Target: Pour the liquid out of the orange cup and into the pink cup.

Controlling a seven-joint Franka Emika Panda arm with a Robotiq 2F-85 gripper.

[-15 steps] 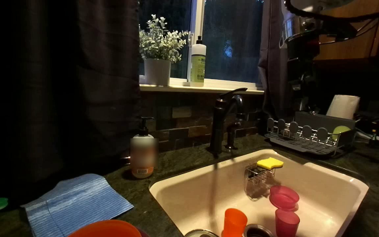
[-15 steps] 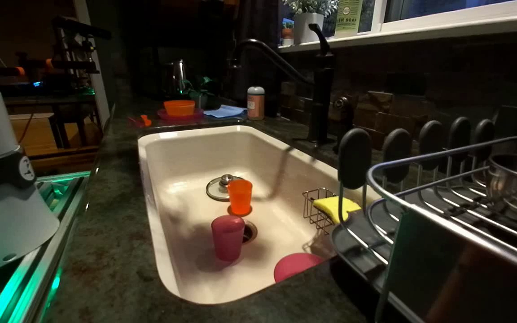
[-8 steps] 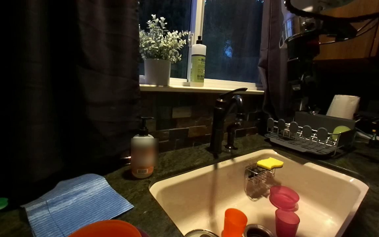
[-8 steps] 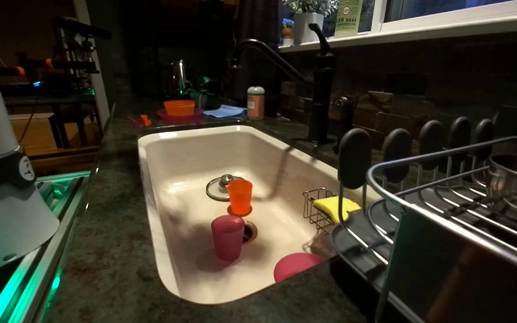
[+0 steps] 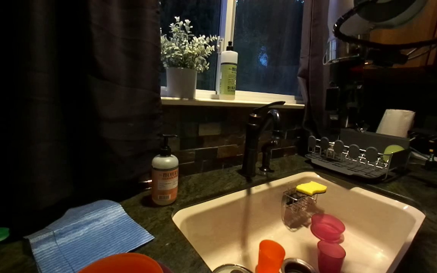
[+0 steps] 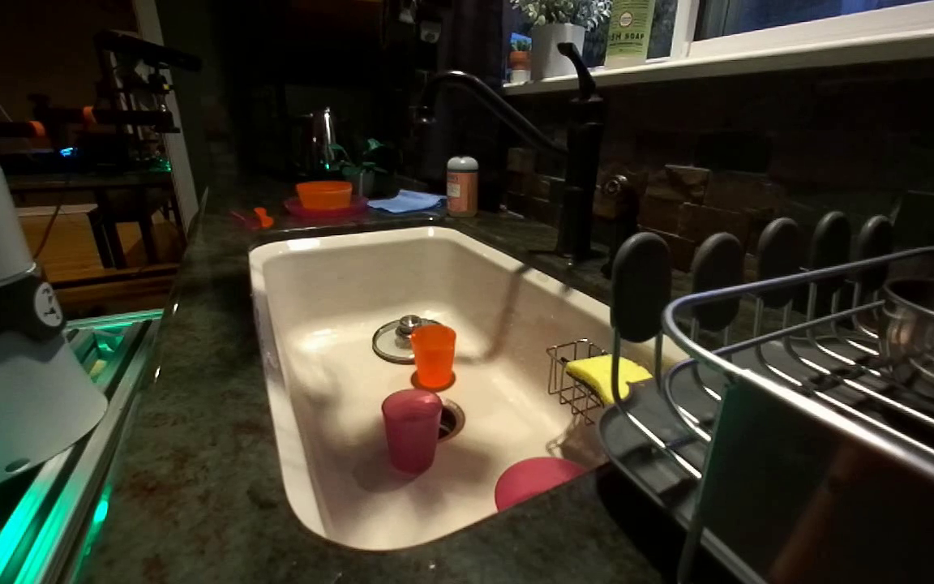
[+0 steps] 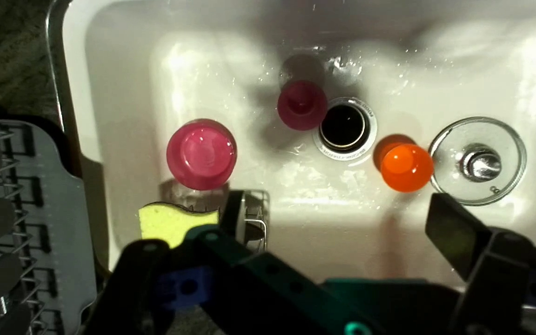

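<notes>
One pale sink (image 7: 123,107) lies under the gripper (image 7: 340,209), jaws wide apart, holding nothing. Wrist view: glass lid (image 7: 479,162) below, just past one finger (image 7: 456,235); pink cup (image 7: 302,106) below, out past mid-gap; orange cup (image 7: 406,168) below, upright, out past the gap, nearer that same finger.

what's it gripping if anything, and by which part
Nothing; the dark two-fingered end effector is open, and the bright orange plastic tumbler stands in the white sink.

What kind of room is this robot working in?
Probably a kitchen, perhaps in a home: there's a pale sink with a dark faucet, and a dish rack standing beside the sink.
</notes>
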